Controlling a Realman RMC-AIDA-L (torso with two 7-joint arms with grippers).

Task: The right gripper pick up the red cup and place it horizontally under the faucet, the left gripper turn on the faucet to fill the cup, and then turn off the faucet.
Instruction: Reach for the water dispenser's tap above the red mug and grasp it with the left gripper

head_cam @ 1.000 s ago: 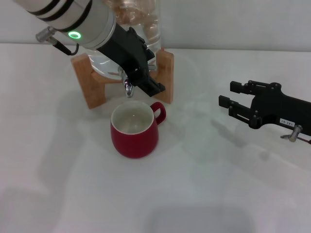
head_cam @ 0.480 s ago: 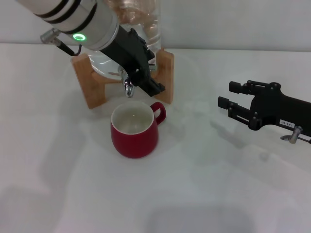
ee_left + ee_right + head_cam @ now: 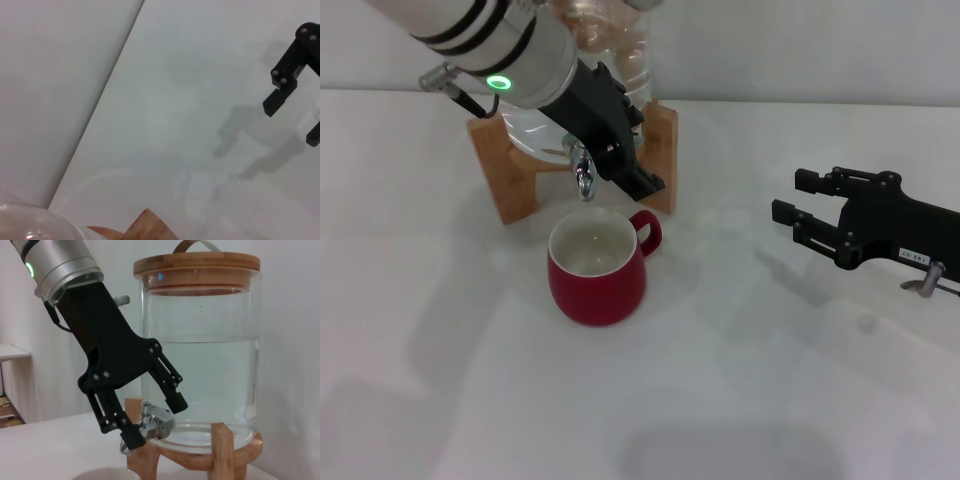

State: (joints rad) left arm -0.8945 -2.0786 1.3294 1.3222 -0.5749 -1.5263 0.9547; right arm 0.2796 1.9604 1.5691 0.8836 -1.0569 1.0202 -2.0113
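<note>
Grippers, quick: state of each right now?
Left gripper: open, fingers either side of the faucet, gripping nothing.
Right gripper: open and empty, off to the right of the red cup.

Left tool (image 3: 620, 160) and its arm have shifted slightly toward the robot's right and down over the last second, green light ring (image 3: 500, 82) moving with it. Right tool (image 3: 790, 205) has barely moved.

Clear glass water jar (image 3: 200, 360) seen upright on wooden stand (image 3: 505, 180), partly filled with water. Wooden lid (image 3: 196, 265) with metal handle fitted on top. White counter (image 3: 720, 400) beneath.
</note>
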